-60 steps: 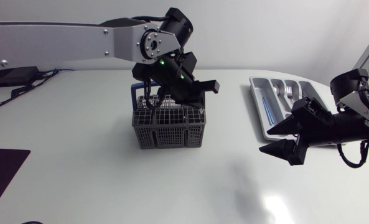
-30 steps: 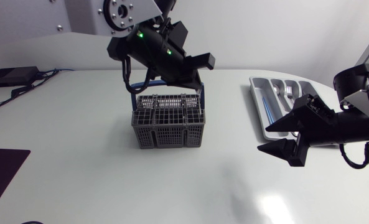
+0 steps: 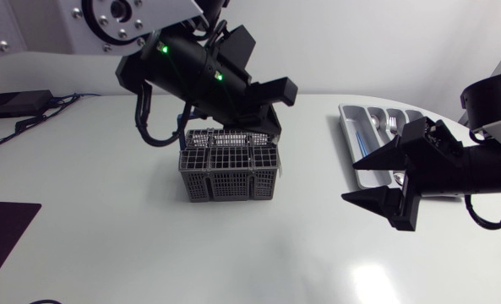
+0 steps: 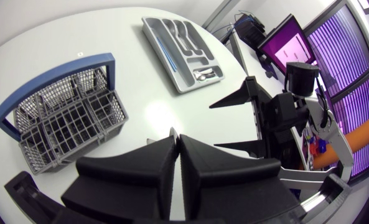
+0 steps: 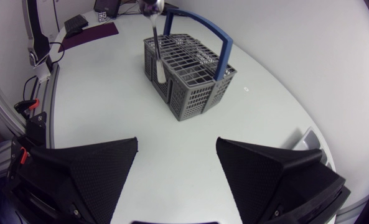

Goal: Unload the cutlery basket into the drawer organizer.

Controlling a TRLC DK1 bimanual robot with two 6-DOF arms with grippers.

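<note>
The grey mesh cutlery basket with a blue handle stands mid-table. My left gripper hangs raised above its right end and is shut on a metal spoon, which dangles in front of the basket's wall. In the head view only a pale sliver of the spoon shows. The left wrist view shows the left gripper with its fingers pressed together over bare table, the basket off to the left. The grey drawer organizer lies at the right with some cutlery in it. My right gripper is open and empty beside the organizer, pointing at the basket.
A black box with cables sits at the far left. A dark mat lies at the near left edge. The organizer lies slantwise, with a blue-handled piece in its long compartment.
My left arm has lifted up out of the basket, still shut, and the spoon now hangs clear of the basket. My right gripper has edged slightly up and to the left.
</note>
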